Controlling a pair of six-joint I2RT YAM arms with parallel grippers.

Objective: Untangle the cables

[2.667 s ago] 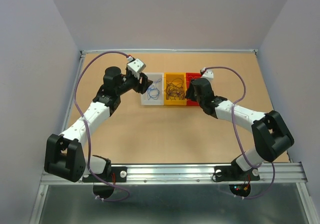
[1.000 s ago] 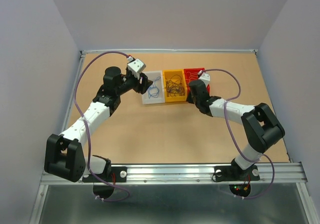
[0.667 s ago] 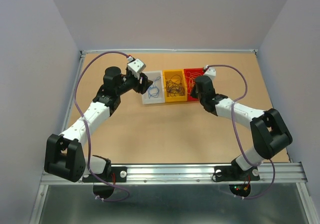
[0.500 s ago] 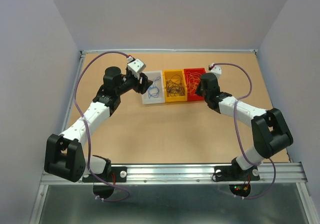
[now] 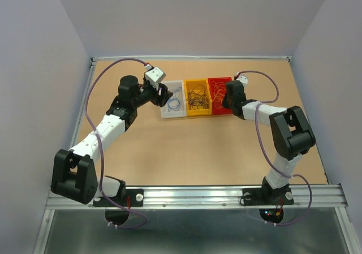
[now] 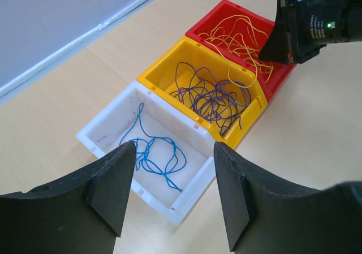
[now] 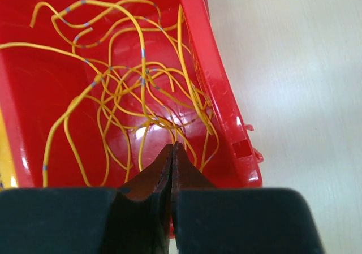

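Cables [image 6: 210,98] lie sorted by colour in three adjoining bins on the surface [image 6: 317,152]: blue in the white bin [image 6: 110,124], dark in the yellow bin [image 6: 164,67], yellow in the red bin [image 6: 209,25]. My right pincer [image 7: 172,147] is pressed together over the yellow heap (no strand visibly caught). The left pincer [image 6: 172,172] hangs apart above the blue ones. For a clean pick I'd part the right tips first, nip one loose end, then lift slowly.
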